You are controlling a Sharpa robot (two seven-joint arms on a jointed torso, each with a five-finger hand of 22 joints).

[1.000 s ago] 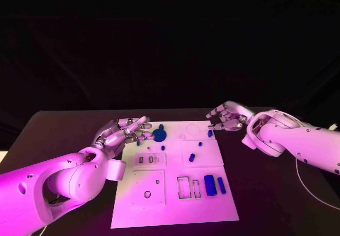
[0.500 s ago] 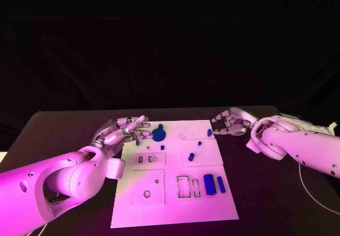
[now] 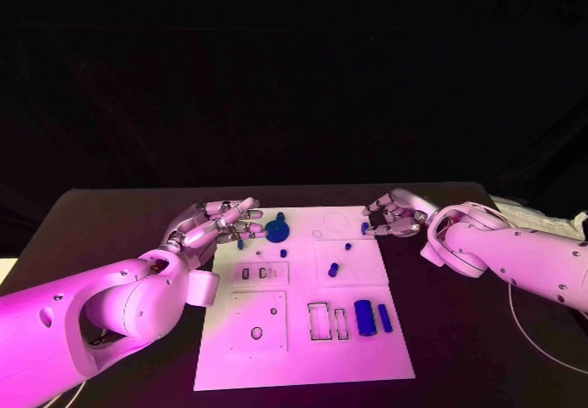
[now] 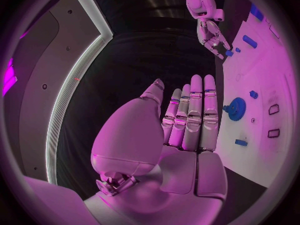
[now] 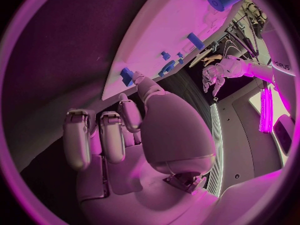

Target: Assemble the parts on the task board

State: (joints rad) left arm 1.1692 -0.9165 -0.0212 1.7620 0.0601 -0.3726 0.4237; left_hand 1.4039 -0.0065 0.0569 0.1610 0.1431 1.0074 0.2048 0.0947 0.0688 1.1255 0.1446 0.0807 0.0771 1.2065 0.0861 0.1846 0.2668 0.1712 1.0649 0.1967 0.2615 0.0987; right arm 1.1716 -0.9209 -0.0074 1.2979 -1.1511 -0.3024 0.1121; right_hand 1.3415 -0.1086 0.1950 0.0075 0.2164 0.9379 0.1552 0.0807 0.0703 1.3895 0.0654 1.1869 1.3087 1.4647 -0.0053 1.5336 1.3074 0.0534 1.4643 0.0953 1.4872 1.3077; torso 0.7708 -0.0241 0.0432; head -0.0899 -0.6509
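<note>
The white task board (image 3: 307,361) lies in the middle of the black table. A blue gear (image 3: 277,229) sits near its far left corner. My left hand (image 3: 221,226) hovers just left of the gear with straight fingers, holding nothing; the left wrist view shows this hand (image 4: 187,122) beside the gear (image 4: 237,108). A small blue part (image 3: 365,227) stands at the board's far right edge. My right hand (image 3: 394,214) is right beside it. In the right wrist view its thumb touches that part (image 5: 127,76) while the other fingers (image 5: 94,135) stay loosely curled away from it.
More blue parts lie on the board: a short peg (image 3: 332,270), two small pieces (image 3: 283,252) (image 3: 348,246), a thick cylinder (image 3: 364,317) and a slim bar (image 3: 385,318) by the dark rectangular slots (image 3: 318,323). Bare table lies on both sides of the board.
My right hand has come down and in toward the board's far right edge, reaching the small blue part. The left hand has barely moved. The parts have stayed in place.
</note>
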